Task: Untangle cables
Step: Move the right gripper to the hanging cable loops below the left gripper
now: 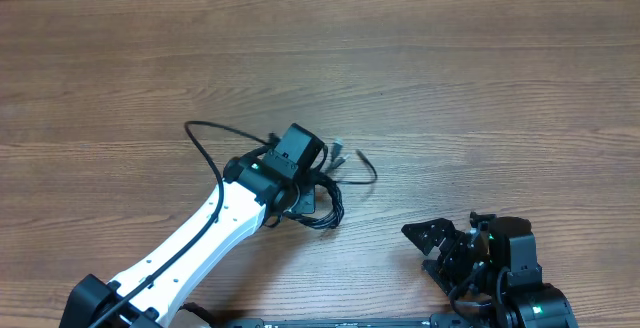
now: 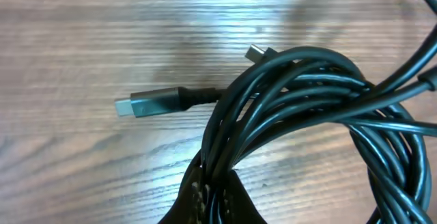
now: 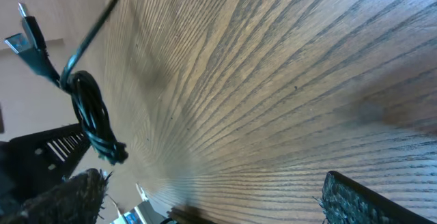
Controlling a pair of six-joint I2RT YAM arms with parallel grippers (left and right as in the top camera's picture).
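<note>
The cables (image 1: 325, 206) hang as a small black coil above the middle of the table. One loose end (image 1: 368, 168) curls off to the right, and a silver plug (image 1: 338, 150) points away from the coil. My left gripper (image 1: 303, 190) sits on the coil's left side. In the left wrist view it (image 2: 217, 184) is shut on several strands of the coil (image 2: 307, 94), with a silver-ended plug (image 2: 136, 104) sticking out in the air to the left. My right gripper (image 1: 445, 240) stands open near the front right, apart from the cables. In the right wrist view the coil (image 3: 92, 118) shows far off, beyond the wide-apart fingers (image 3: 365, 200).
The wood-grain table (image 1: 480, 88) stretches all around the coil. A thick black wire (image 1: 200, 138) loops out from the white left arm (image 1: 190, 243). The right arm's base (image 1: 520, 288) sits at the front right edge.
</note>
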